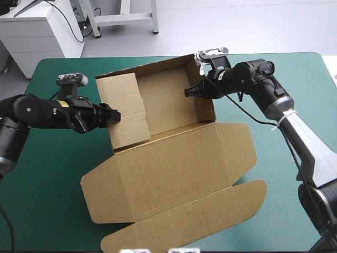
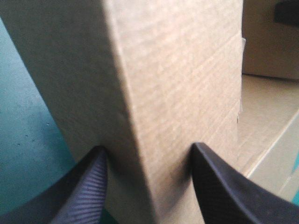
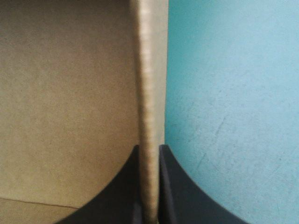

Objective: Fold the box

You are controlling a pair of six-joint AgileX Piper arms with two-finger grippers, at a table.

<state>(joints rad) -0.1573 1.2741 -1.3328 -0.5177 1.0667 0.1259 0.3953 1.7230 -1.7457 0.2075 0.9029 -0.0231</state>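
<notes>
The brown box (image 1: 174, 168) lies mid-table with its far part raised into a tray and the lid flat toward the front. My left gripper (image 1: 112, 115) is at the tray's left wall (image 1: 125, 108), which leans inward. In the left wrist view the left gripper (image 2: 149, 147) stands open, fingers astride a folded ridge of that wall (image 2: 154, 93). My right gripper (image 1: 188, 92) is at the upright right wall (image 1: 204, 103). The right wrist view shows this gripper (image 3: 149, 148) shut on the wall's thin edge (image 3: 148, 84), tray floor on one side, cover on the other.
The teal-green cover (image 1: 52, 179) shows to the left, right and front of the box. The lid's rounded tuck flap (image 1: 210, 211) reaches toward the table's front edge. A white cabinet stands beyond the far left corner.
</notes>
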